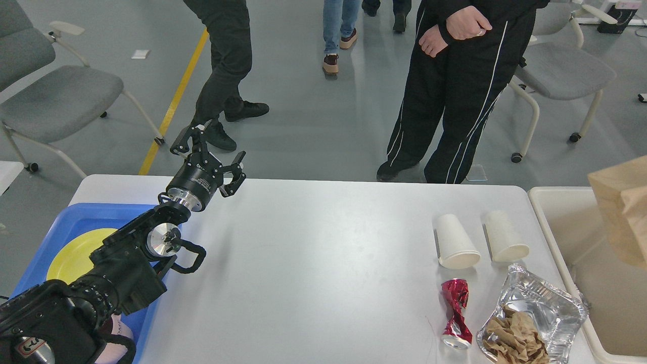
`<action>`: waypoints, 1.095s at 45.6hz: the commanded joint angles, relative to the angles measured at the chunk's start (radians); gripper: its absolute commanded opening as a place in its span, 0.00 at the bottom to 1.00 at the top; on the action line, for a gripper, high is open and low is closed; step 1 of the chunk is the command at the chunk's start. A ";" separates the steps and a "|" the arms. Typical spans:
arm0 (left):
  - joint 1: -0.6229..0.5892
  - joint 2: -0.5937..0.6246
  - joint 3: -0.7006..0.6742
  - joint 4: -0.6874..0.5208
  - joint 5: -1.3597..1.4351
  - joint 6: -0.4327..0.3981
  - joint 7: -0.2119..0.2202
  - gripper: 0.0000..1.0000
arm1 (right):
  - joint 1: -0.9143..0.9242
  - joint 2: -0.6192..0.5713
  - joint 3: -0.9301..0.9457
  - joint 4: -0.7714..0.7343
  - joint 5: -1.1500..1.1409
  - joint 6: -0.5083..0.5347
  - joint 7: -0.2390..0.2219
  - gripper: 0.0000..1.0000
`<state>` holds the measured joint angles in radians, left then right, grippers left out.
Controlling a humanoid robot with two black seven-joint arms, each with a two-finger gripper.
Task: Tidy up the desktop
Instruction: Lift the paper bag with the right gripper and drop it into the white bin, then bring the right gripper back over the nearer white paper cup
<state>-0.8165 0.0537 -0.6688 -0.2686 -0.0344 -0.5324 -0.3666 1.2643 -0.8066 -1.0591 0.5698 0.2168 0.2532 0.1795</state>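
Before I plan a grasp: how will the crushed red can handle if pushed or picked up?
The crushed red can looks light, probably empty. Its twisted, pinched waist should keep it from rolling straight. The shiny, creased metal may slip or dent further in a gripper.

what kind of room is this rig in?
Probably an office or lab space set up for demos. A white desktop stands on a smooth grey floor with a yellow line, grey wheeled chairs sit around, and people stand watching close by.
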 commanded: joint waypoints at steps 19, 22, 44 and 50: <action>-0.001 0.000 0.000 0.000 -0.001 0.000 0.000 0.96 | -0.387 0.147 0.199 -0.189 0.003 -0.147 -0.002 1.00; -0.001 0.000 0.000 0.000 0.001 0.000 0.000 0.96 | -0.387 0.149 0.197 -0.188 0.004 -0.143 -0.002 1.00; 0.000 0.000 0.000 0.000 -0.001 0.000 0.000 0.96 | 0.053 0.408 -0.218 -0.096 -0.008 -0.020 -0.003 1.00; 0.000 0.000 0.000 0.000 -0.001 0.000 0.000 0.96 | 0.188 0.521 -0.377 -0.035 -0.013 0.084 -0.005 1.00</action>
<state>-0.8166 0.0537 -0.6688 -0.2683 -0.0345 -0.5312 -0.3666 1.3427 -0.3765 -1.3098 0.4850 0.2082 0.2540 0.1760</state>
